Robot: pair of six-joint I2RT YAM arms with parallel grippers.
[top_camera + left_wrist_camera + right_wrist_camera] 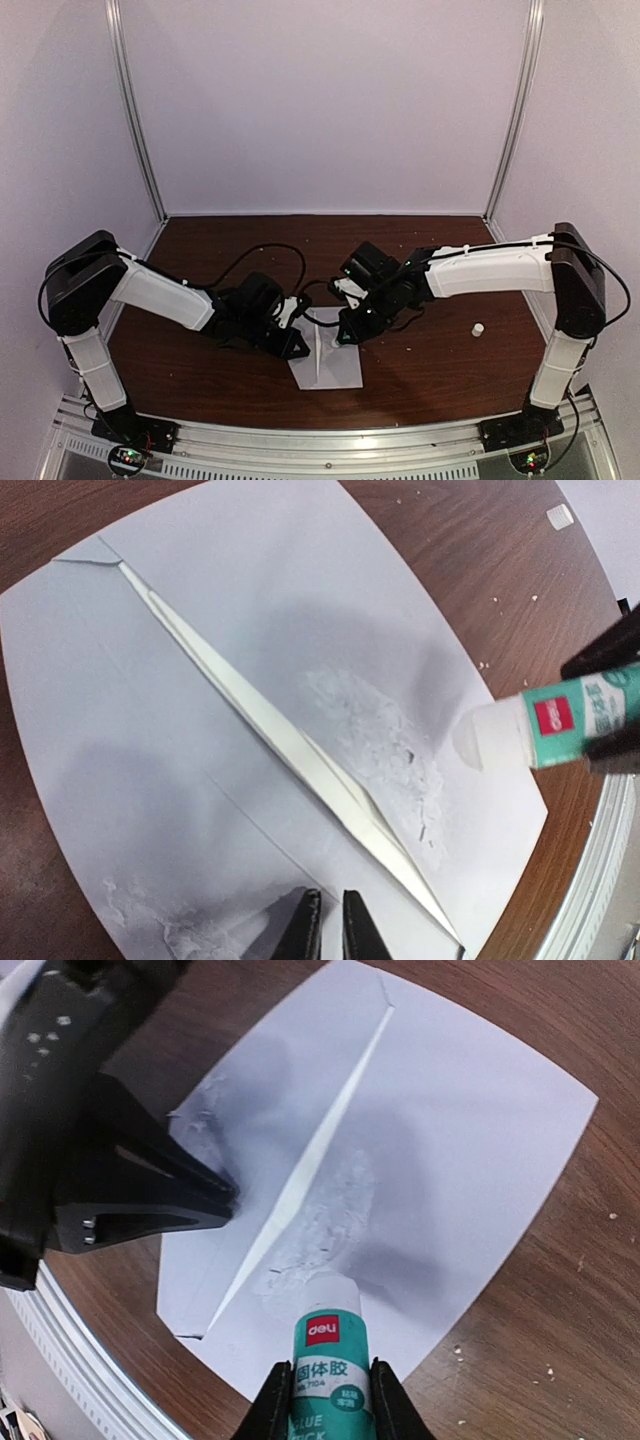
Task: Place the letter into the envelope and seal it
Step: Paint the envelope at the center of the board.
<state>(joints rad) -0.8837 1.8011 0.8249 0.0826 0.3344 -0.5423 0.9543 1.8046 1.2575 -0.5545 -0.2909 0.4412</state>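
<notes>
On the table (200,250) the envelope (325,365) lies flat between the arms, and a white strip at its flap is likely the letter (350,815). The right end effector (328,1390) clamps the glue stick (325,1345). It should stroke lightly along the flap while the left end effector (328,925), nearly closed and empty, pins the paper. The glue smears (375,730) show only in the wrist views.

You look at a dark wood-grain table (230,235) boxed by pale lilac walls (320,100), with metal posts (137,110) at what seem the back corners.

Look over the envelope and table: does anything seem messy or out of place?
Yes. Flaky white glue is smeared in rough patches on the envelope beside the flap edge, and crumbs lie scattered on the table. A white cap sits apart.
</notes>
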